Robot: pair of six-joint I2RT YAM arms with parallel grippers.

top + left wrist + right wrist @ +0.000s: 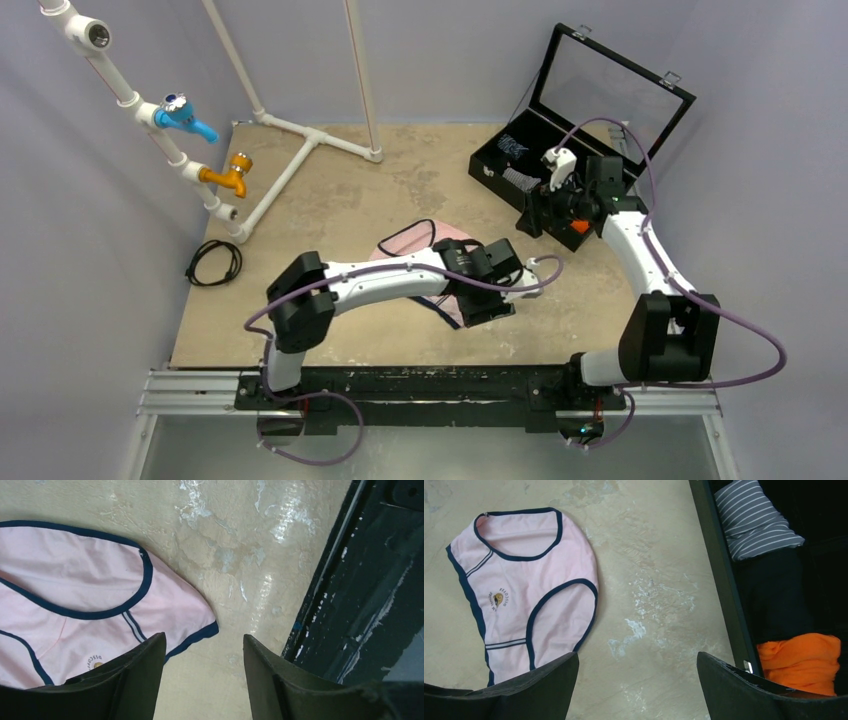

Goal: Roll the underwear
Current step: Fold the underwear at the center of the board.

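Observation:
The underwear (pixel 524 585), pale pink with navy trim and a small printed dot, lies flat on the tan table. In the top view it (pixel 452 234) is mostly hidden under my left arm. My left gripper (pixel 204 647) is open and empty. It hangs over bare table just past the underwear's trimmed corner (pixel 200 625), and its left finger (pixel 135 675) overlaps the fabric's edge in view. In the top view the left gripper (pixel 487 305) points toward the near edge. My right gripper (pixel 638 662) is open and empty over bare table, between the underwear and the black case.
An open black case (pixel 520 185) stands at the back right, holding a grey-striped roll (pixel 754 520), a dark cloth (pixel 774 590) and an orange roll (pixel 801 662). The black base rail (pixel 360 595) is close ahead of the left gripper. White pipes with taps (pixel 180 115) and a black cable (pixel 213 262) are at the left.

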